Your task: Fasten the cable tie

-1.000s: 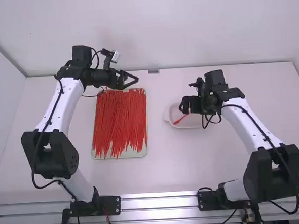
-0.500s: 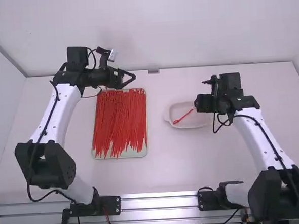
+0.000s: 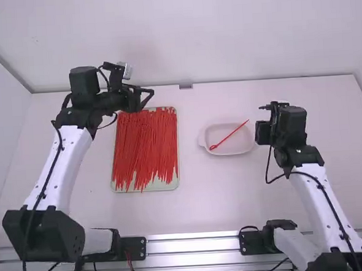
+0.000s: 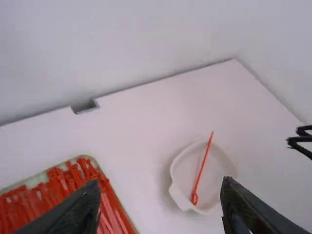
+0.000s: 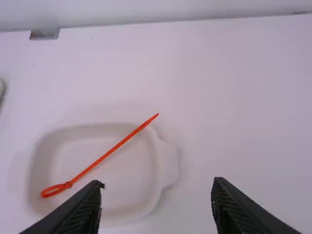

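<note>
Status at this step: one tie finished and set down, next tie not yet picked, judged as the changeover between cycles.

Location of cable tie (image 3: pixel 229 135): inside the white dish (image 3: pixel 201 141), right of the middle of the table (image 3: pixel 245 187). Closed into a small loop at the near-left end; straight tail slanting across the dish and poking past the far-right rim. Judged fastened and deposited.

State of right gripper (image 5: pixel 157 183): fingers spread wide, nothing between them. Drawing away from the dish on its right side, facing it, clear of both tie and dish.

State of left gripper (image 3: pixel 148 96): fingers likewise parted, nothing held. Drawing back above the far end of the tray (image 3: pixel 144 188), by the pile of loose red ties (image 3: pixel 145 147). No contact with the pile visible.

Next move, as judgement only: draw both arms back to the near edge, empty. For any further tie, fetch one loose tie. Lower the left gripper onto a single strand at the pile's edge, for easiest separation, and close on one end only. Expect neighbouring ties to lift along, given the tight side-by-side packing; shake off or regrip as needed. Then present the free tail to the right gripper, align the tip with the head slot, thread, and pull through to form a loop. Leave the dish in place for the following drop.
</note>
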`<move>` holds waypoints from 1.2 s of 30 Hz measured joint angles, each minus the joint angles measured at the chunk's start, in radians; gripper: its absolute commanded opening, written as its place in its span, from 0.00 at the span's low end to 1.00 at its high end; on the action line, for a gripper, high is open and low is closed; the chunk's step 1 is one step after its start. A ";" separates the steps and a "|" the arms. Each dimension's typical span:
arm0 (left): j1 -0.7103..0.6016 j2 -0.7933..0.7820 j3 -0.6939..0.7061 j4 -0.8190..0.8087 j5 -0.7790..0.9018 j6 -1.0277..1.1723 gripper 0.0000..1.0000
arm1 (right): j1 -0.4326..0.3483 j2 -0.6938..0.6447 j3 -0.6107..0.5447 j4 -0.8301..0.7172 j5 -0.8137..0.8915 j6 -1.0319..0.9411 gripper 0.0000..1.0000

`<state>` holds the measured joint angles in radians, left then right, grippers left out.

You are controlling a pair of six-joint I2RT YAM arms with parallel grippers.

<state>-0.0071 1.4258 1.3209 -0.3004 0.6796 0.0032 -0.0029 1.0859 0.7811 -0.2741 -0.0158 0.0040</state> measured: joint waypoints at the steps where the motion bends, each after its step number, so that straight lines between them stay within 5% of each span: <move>1: 0.000 -0.021 -0.019 0.021 -0.018 -0.001 0.56 | 0.000 -0.024 -0.023 0.027 0.001 -0.001 0.50; 11: 0.001 -0.259 -0.248 0.251 -0.232 -0.004 0.32 | 0.000 -0.273 -0.266 0.262 0.011 -0.005 0.26; 23: 0.000 -0.547 -0.530 0.297 -0.507 -0.004 0.04 | 0.000 -0.538 -0.531 0.271 0.014 -0.006 0.00; 36: 0.001 -0.839 -0.815 0.297 -0.665 -0.004 0.00 | 0.000 -0.769 -0.761 0.271 0.014 -0.006 0.00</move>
<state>-0.0063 0.5869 0.5056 -0.0036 0.0151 -0.0010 -0.0029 0.3164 0.0196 -0.0032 -0.0017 -0.0021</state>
